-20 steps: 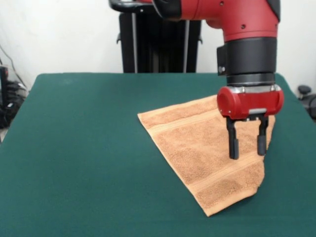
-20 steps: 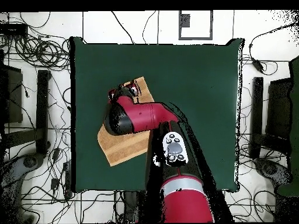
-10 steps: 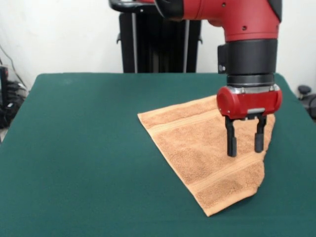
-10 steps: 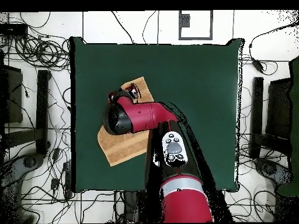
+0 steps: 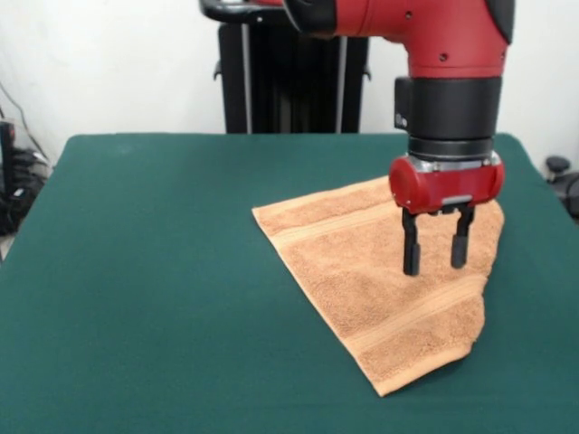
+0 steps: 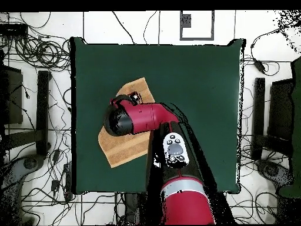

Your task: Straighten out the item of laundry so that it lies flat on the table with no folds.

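Observation:
The light-orange terry towel lies on the green table, right of centre in the front view. It is folded into an uneven shape, with ribbed bands near its far and near ends. My gripper hangs open and empty just above the towel's right part, fingers pointing down. In the overhead view the towel lies near the table's left side, mostly hidden under my red arm.
The black pedestal stands behind the table's far edge. Cables and stands lie on the floor around the table. Bare green cloth stretches to the right of the towel in the overhead view.
My gripper has moved a little left in the front view and slightly down and away from the camera over the towel. The towel has not moved.

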You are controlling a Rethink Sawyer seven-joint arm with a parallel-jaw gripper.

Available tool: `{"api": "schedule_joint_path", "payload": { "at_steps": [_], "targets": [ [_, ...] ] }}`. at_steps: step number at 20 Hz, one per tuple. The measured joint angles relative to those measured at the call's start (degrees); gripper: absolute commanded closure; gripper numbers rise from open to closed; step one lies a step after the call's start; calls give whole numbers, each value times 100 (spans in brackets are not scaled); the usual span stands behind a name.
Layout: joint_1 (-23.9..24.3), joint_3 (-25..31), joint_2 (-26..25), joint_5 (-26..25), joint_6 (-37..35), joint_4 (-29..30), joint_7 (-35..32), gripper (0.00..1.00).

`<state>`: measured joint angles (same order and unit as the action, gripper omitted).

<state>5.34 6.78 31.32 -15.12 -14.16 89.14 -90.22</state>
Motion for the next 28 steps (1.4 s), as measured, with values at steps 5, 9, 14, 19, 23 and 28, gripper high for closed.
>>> {"api": "schedule_joint_path", "payload": {
  "at_steps": [5, 9, 14, 19, 23, 28],
  "targets": [
    [47, 1, 6, -2, -316, 18, 0, 0],
    [188, 17, 41, -4, -421, 115, 0, 0],
    [495, 51, 174, -179, -424, 348, 0, 0],
    [643, 51, 226, -327, -424, 412, 0, 0],
    [660, 54, 266, -425, -424, 413, 0, 0],
    [654, 108, 291, -450, -454, 413, 0, 0]
  ]
}}
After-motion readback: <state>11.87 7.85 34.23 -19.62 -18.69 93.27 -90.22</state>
